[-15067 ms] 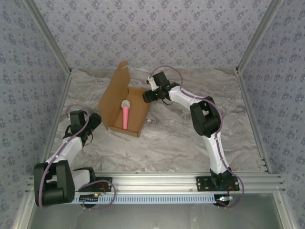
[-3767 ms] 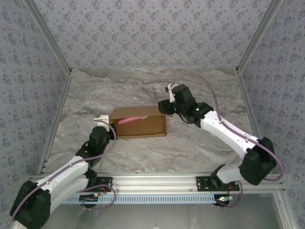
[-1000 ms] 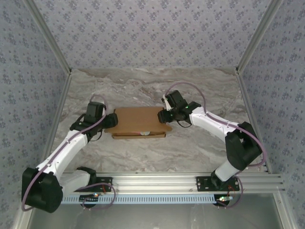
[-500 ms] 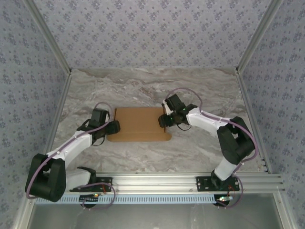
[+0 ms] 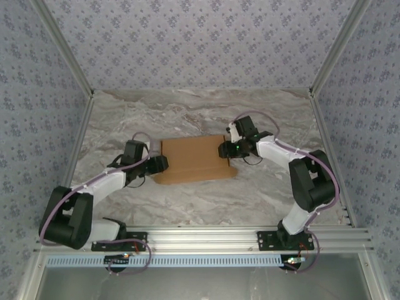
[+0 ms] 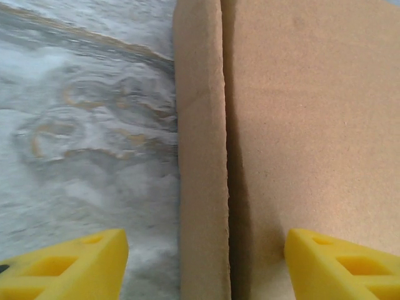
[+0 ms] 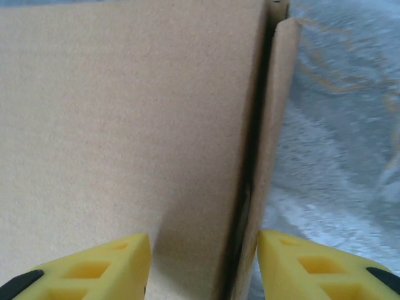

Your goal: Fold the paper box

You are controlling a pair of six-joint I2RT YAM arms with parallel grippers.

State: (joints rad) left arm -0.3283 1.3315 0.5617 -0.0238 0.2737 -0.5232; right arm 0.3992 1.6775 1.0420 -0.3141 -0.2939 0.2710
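Paper box (image 5: 195,159) lies closed at the middle of the table (image 5: 187,200), long axis left edge to right; left pincer (image 5: 161,164) set at its left end, right pincer (image 5: 225,150) at its right; both part open, side flaps (image 6: 200,156) straddled, nothing gripped.

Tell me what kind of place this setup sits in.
Probably a staged robot work cell rather than a real room: floral wallpaper panels box in a marble-look tabletop, an aluminium rail carries the arm bases, and a paper box lies between them.
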